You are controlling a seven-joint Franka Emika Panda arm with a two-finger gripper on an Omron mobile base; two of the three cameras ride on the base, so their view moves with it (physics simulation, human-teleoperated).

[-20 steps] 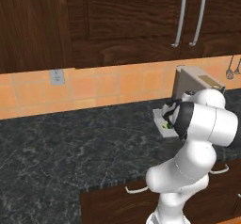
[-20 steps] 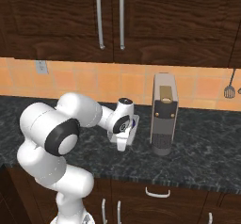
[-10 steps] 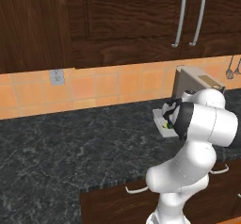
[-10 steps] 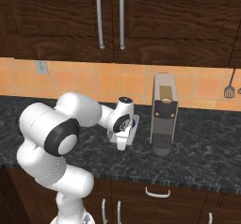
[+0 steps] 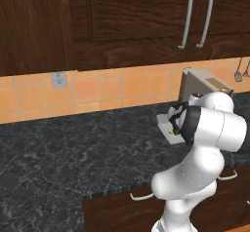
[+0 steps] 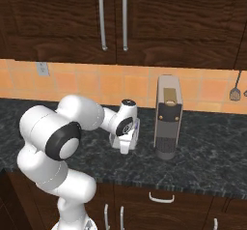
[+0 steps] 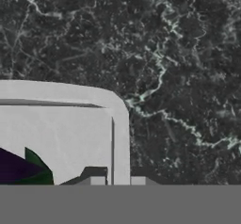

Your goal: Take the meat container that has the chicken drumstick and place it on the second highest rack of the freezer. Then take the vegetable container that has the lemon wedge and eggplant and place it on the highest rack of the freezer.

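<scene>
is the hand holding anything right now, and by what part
The hand straddles the white tray's side rim, eggplant inside; whether it grips cannot be told.

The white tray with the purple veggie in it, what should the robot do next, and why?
Probably close the tool on the white tray and lift it. In the hand view one fingertip sits on each side of the tray's rim, along the straight side near the eggplant, and the tray rests on the dark counter. Whether the grip is already tight, I cannot tell.

Purple eggplant in white tray
</scene>
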